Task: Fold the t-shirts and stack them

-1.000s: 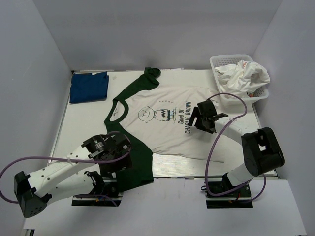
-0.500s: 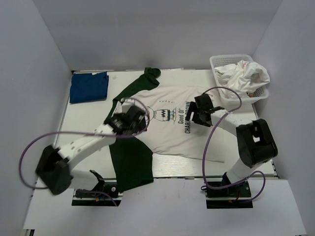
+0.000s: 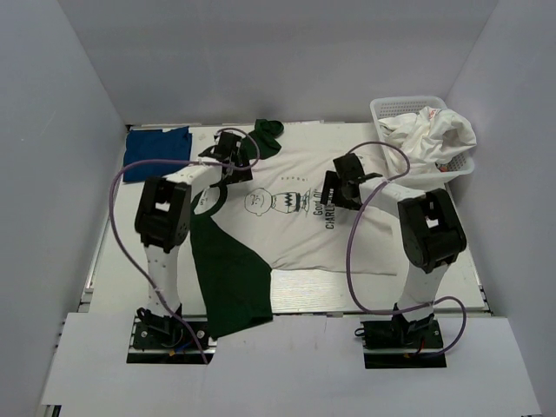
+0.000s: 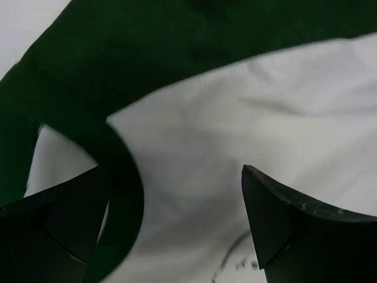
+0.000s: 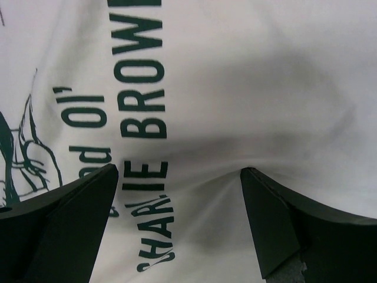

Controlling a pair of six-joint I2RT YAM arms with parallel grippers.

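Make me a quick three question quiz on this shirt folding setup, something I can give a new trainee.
1. True or false: the dark blue t-shirt lies folded at the far left corner of the table.
2. The left arm's jaws hover over: A) the Charlie Brown t-shirt, near its collar; B) the lattice basket; C) the blue shirt.
3. Are the right arm's jaws open or shut, and do they hold anything?

Key: 1 true. 2 A. 3 open, holding nothing; they hang over the printed lettering.
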